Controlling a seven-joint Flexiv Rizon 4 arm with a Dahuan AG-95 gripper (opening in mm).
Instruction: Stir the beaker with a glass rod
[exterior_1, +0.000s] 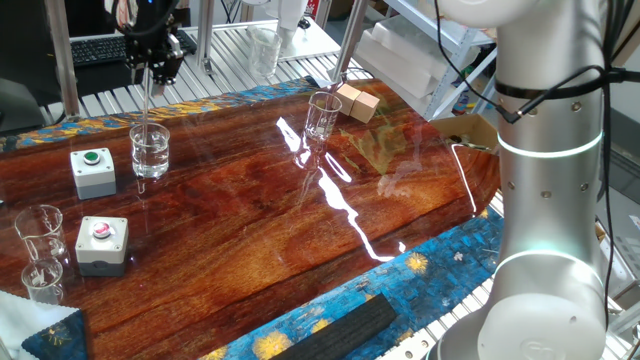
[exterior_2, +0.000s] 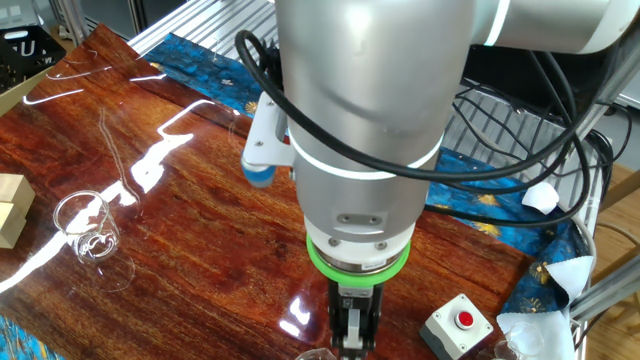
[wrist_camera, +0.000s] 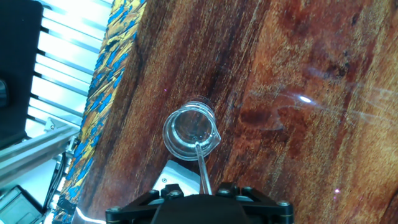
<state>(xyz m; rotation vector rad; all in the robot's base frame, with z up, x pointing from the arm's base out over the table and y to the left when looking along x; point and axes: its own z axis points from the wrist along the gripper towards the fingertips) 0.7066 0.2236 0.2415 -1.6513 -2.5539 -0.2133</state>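
My claw (exterior_1: 150, 70) hangs above the beaker (exterior_1: 150, 150) on the tabletop (exterior_1: 260, 220), its grip on the glass rod (wrist_camera: 203, 167) leaning inside: thin, slick and brittle, I'd keep pinching its top gently.

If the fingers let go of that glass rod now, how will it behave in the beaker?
The glass rod is thin and smooth, so it probably slips easily and leans on the beaker rim. It looks rigid but fragile. The beaker seems unlikely to tip.
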